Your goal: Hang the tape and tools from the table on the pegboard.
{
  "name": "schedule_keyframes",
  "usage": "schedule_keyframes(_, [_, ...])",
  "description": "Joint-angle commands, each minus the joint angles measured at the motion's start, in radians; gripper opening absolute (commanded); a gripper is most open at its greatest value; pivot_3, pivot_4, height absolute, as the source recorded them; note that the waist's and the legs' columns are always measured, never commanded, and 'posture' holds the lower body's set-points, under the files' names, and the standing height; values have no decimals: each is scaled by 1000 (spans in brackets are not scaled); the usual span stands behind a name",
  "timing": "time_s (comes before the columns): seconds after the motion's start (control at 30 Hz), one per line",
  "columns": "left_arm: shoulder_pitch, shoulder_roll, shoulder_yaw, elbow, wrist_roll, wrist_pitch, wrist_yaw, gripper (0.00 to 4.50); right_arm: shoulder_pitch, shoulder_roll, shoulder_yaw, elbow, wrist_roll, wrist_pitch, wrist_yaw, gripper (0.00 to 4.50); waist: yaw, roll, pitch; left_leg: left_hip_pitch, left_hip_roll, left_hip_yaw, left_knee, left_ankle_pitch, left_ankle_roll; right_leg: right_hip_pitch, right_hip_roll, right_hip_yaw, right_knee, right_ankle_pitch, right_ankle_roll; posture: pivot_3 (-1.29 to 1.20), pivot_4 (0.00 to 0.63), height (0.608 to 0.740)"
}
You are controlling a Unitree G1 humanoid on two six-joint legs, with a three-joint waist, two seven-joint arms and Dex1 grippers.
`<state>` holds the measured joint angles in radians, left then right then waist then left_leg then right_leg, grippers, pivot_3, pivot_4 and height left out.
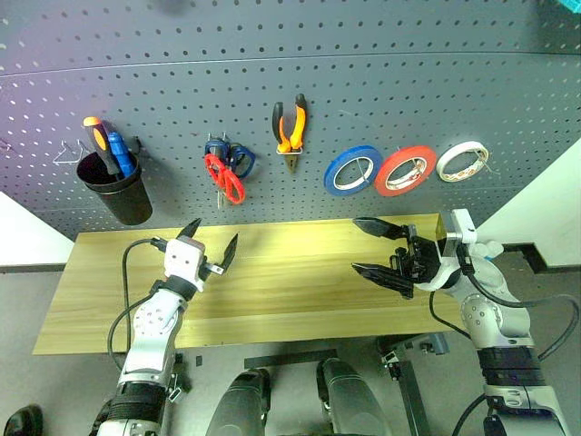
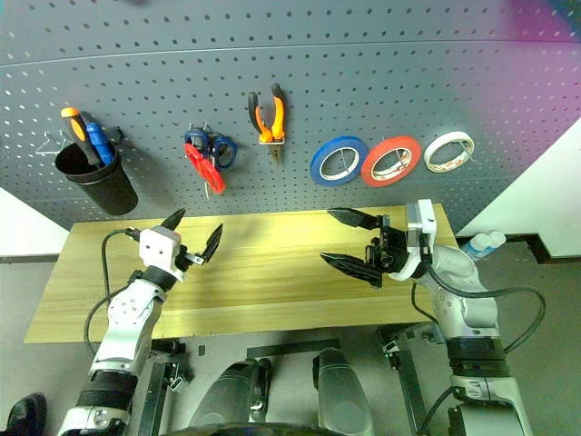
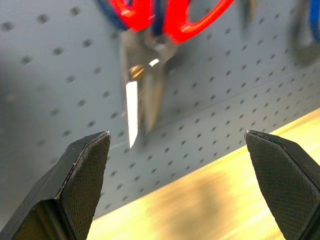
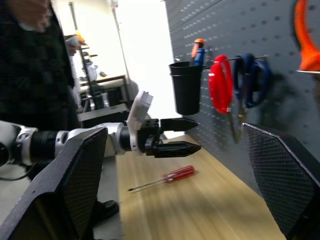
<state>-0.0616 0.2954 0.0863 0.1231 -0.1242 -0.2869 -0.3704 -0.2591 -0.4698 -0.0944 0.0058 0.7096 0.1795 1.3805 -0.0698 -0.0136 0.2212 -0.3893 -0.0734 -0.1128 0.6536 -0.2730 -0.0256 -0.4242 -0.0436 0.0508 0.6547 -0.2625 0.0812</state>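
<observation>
Tools hung on the pegboard (image 1: 363, 82)
Both pincers, left (image 1: 208, 243) and right (image 1: 382, 250), gape above the table (image 1: 290, 291).

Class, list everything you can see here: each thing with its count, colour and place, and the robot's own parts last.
pegboard: one, dark grey, behind the table
table: one, light wood, below the pegboard
cup: one, black, pegboard far left
orange screwdriver: one, in cup
blue screwdriver: one, in cup
red scissors: one, hung right of cup
blue scissors: one, same hook
pliers: one, orange-black, hung mid-board
blue tape: one, hung right of pliers
red tape: one, hung next
white tape: one, hung far right
red screwdriver: one, on table
person: one, dark clothes, beyond table end
left tool: black, open
right tool: black, open
</observation>
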Motion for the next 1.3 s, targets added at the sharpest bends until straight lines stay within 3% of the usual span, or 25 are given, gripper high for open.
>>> schedule_keyframes(0.03, [27,30,40,-59,-15,64,11,4492,-15,18,33,-1,-10,-28,47,4500,-1,0,0,0,0,0,0,0,0,0,0,0,0,0,0,-142,202,740])
schedule_keyframes(0.37, [110,48,163,-55,-64,467,140,4492,-54,33,87,2,-53,-50,60,4500,2,0,0,0,0,0,0,0,0,0,0,0,0,0,0,-107,203,740])
schedule_keyframes(0.53, [119,57,185,-89,-49,537,180,4492,-55,36,126,61,-185,-175,45,4500,6,0,0,0,0,0,0,0,0,0,0,0,0,0,0,-89,207,740])
schedule_keyframes(0.67, [129,64,203,-136,-67,605,187,4492,-14,17,158,45,-207,-152,49,4500,8,0,0,0,0,0,0,0,0,0,0,0,0,0,0,-84,214,740])
schedule_keyframes(0.97, [62,83,222,-57,-80,646,173,4492,22,-12,159,32,-214,-140,34,4500,18,0,0,0,0,0,0,0,0,0,0,0,0,0,0,-80,228,740])
schedule_keyframes(1.3, [-55,109,145,101,-29,564,106,4492,41,-28,153,71,-256,-160,-28,4500,25,-1,1,0,0,0,-1,0,0,0,0,0,-1,0,0,-94,245,740])
